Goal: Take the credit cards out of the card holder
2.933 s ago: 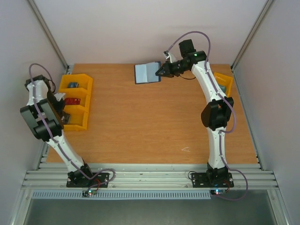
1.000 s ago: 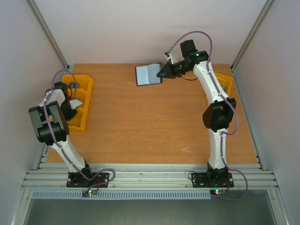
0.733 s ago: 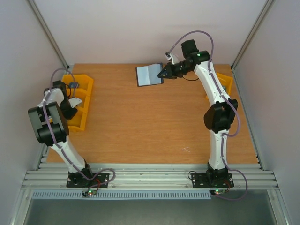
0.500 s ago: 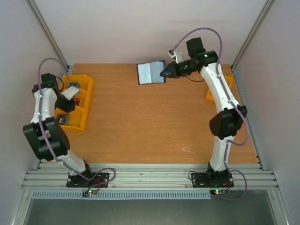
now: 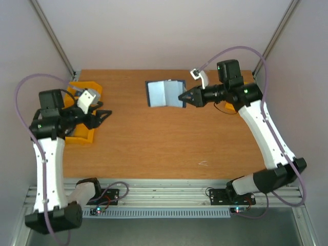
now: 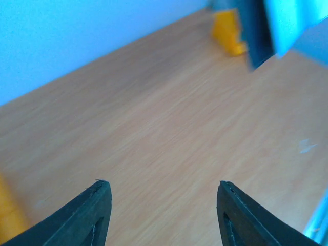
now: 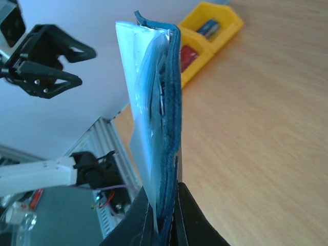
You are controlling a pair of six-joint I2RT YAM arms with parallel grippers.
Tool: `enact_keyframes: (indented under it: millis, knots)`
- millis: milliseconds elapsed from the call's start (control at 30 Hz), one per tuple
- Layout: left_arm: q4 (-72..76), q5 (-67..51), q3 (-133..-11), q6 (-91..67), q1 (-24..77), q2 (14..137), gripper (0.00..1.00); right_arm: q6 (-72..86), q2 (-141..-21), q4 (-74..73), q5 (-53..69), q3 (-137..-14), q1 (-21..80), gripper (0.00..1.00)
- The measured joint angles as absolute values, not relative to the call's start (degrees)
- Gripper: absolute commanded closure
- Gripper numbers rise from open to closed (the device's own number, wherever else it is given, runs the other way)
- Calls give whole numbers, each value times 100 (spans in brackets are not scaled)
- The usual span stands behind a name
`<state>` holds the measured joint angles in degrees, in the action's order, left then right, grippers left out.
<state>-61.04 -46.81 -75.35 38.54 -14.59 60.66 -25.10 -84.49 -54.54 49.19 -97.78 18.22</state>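
Right tool [image 5: 183,97]: you have it pinched on one edge of the open navy-blue folding card holder [image 5: 161,94], which extends beyond its tips. Left tool [image 6: 163,187]: jaws apart, holding nothing.

Top view: bright, even, diffuse light from above; only faint soft shadows on tabletop [image 5: 154,138], no glare. Left wrist view: heavy blue cast, motion blur over wood grain, top-right corner smeared; left fingers [image 6: 95,212] sharper. Right wrist view: card holder [image 7: 168,128] crisp, its pale face blown out; yellow bin [image 7: 207,36] & bg soft.
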Motion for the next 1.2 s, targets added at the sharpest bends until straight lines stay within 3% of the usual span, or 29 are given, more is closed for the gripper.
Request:
enact_keyframes:
  millis: [167,300,333,633,667,733,833,867,900,967,1100,1200]
  knots:
    - [-5162,-5546,-6908,1935,-381,5354,27,-2252,-7620,-4969,4923,-9011,2550,99]
    - [-4727,-5865,-6875,954,314,5365,3,-2126,-7452,-4700,4875,-8941,3162,99]
    - [-4624,-5924,-6864,770,460,5389,1,-2115,-7454,-4635,4877,-8945,3260,99]
    - [-3645,-6375,-6414,-432,819,5122,2,-2152,-8097,-4552,4866,-9657,3636,99]
    - [-3581,-6396,-6386,-478,821,5070,7,-2169,-8171,-4556,4873,-9751,3664,99]
    - [-3417,-6370,-6307,-628,829,4923,28,-2217,-8340,-4582,4917,-9974,3726,99]
    - [-3124,-6178,-6239,-1000,836,4777,85,-2436,-8582,-4733,5024,-10300,3833,99]
    - [-3017,-6106,-6239,-1103,836,4751,97,-2517,-8656,-4807,5046,-10398,3874,98]
    - [-2926,-6060,-6239,-1201,836,4737,99,-2628,-8757,-4899,5092,-10536,3933,94]
    - [-2840,-5935,-6239,-1328,834,4683,100,-2744,-8879,-4998,5137,-10665,3988,76]
    - [-2582,-5651,-6003,-1441,834,4338,100,-2821,-8986,-4982,5148,-10801,4003,51]
    - [-2204,-5546,-5671,-1601,836,4071,100,-2722,-8965,-4873,5085,-10779,4003,44]
